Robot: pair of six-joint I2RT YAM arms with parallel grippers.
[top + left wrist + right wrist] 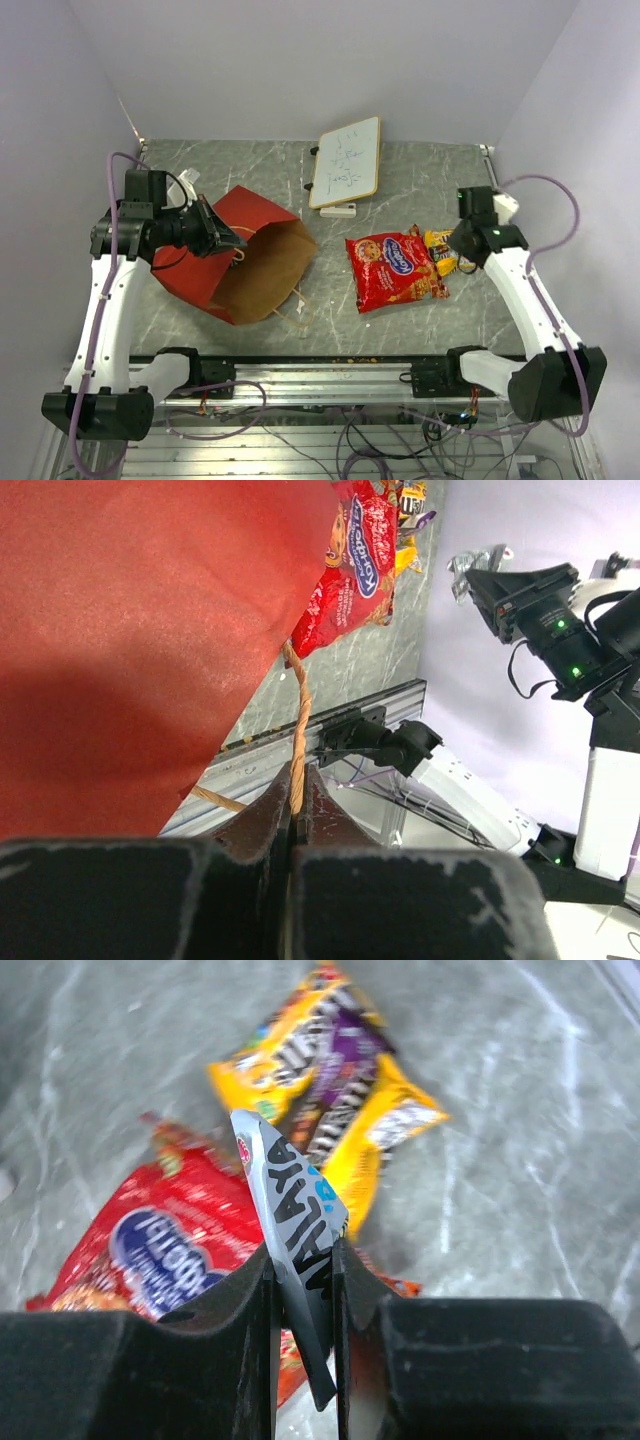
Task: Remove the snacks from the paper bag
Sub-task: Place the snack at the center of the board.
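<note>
The snacks (392,265) lay on the worktop (420,190) just below the right claw (303,1260), clamped on an upright silver bar (290,1200); the left claw (295,825) pinched the paper bag's (255,265) handle (298,720) shut.

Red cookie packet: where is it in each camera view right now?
Top external: cookie packet right of centre, flat on the table.
Left wrist: top centre, just past the paper bag.
Right wrist: lower left, behind the silver bar.
Shared landmark: the yellow candy bars beside it in every view.
</note>
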